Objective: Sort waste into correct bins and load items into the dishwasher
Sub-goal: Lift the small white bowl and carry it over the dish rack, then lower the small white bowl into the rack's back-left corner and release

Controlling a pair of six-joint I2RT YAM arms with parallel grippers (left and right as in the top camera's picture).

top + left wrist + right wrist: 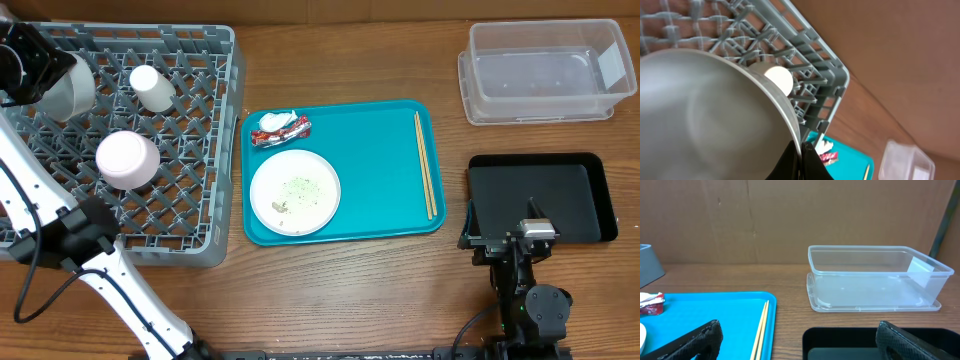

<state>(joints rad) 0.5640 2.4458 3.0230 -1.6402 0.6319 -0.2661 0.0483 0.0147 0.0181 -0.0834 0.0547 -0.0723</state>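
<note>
My left gripper (45, 70) is shut on the rim of a white bowl (75, 92), holding it over the far left corner of the grey dishwasher rack (205, 215). In the left wrist view the bowl (705, 110) fills the left side and the black fingers (812, 162) pinch its edge. A white cup (152, 88) and an upturned white bowl (127, 158) sit in the rack. On the teal tray (380, 205) lie the white plate (294, 191) with rice bits (298, 187), a red-and-white wrapper (283, 130), a paper wad (275, 121) and chopsticks (425, 165). My right gripper (805, 345) stands open and empty over the near edge of the black tray (585, 190).
The clear tub (545, 70) stands at the far right, behind the black tray. Bare wooden table lies between the teal tray and the two bins.
</note>
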